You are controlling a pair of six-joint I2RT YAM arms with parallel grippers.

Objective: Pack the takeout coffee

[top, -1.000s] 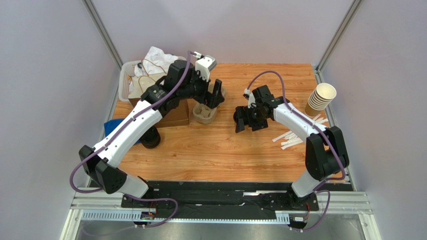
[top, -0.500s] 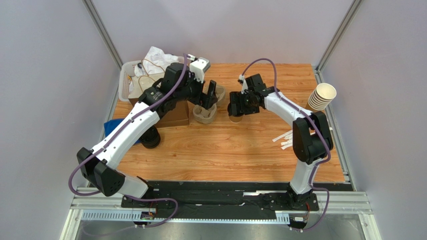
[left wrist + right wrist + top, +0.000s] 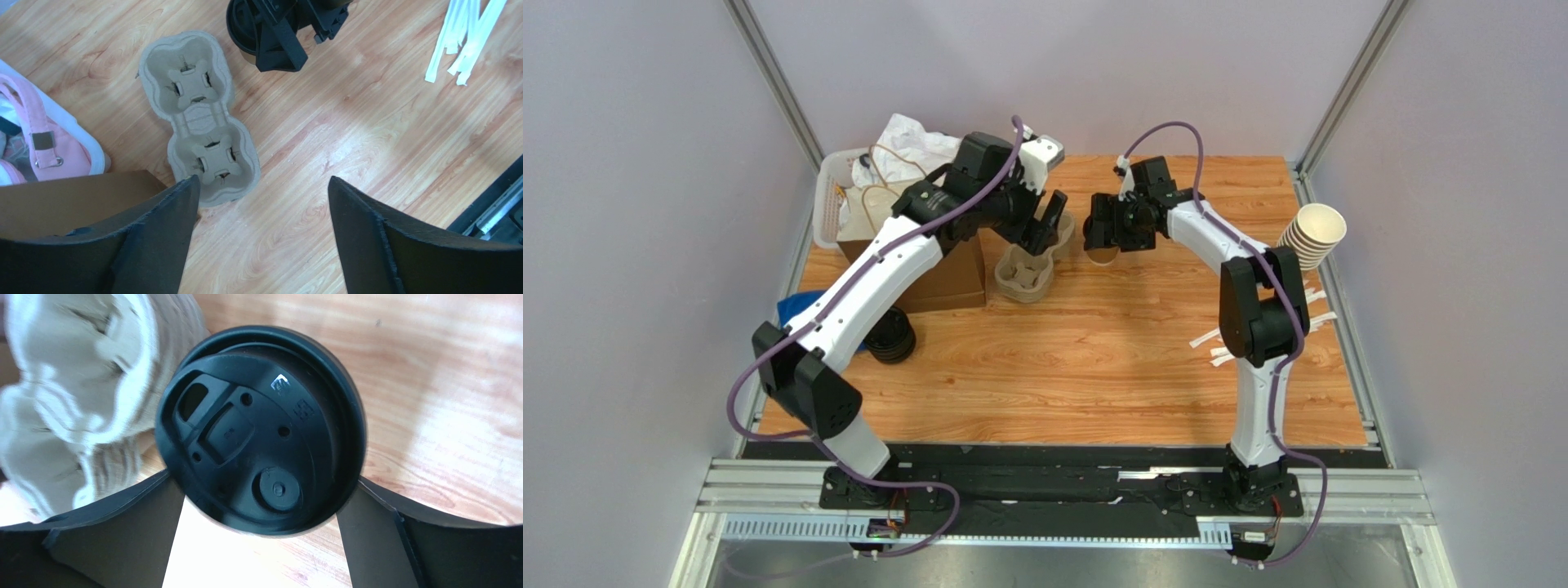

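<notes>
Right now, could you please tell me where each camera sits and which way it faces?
Top external: above and behind the bases, looking down on the table; the left arm and right arm show.
Left wrist: on the left gripper, facing down at the cup carrier; its two open fingers show.
Right wrist: on the right gripper, facing down onto the takeout coffee; its fingers flank it.
Shared: both wrist views catch the carrier and the coffee.

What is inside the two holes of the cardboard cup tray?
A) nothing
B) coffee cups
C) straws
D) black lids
A: both holes of the tray show only bare cardboard, and the coffee cup is outside it.
</notes>
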